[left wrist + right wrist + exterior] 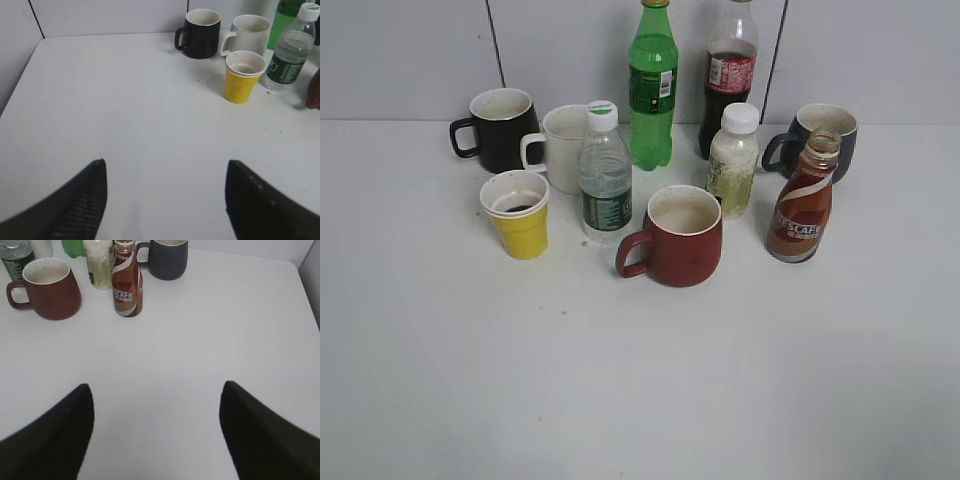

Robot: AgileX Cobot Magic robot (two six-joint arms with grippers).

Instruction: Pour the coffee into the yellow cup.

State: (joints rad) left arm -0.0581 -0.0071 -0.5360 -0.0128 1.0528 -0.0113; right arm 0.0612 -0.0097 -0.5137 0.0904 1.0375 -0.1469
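The brown Nescafe coffee bottle stands upright and uncapped at the right of the group; it also shows in the right wrist view. The yellow cup stands at the left with a little dark liquid in it, and shows in the left wrist view. My left gripper is open and empty over bare table, well short of the yellow cup. My right gripper is open and empty over bare table, well short of the coffee bottle. Neither gripper shows in the exterior view.
Around them stand a red mug, a black mug, a white mug, a dark grey mug, a water bottle, a green soda bottle, a cola bottle and a pale drink bottle. A wall rises behind.
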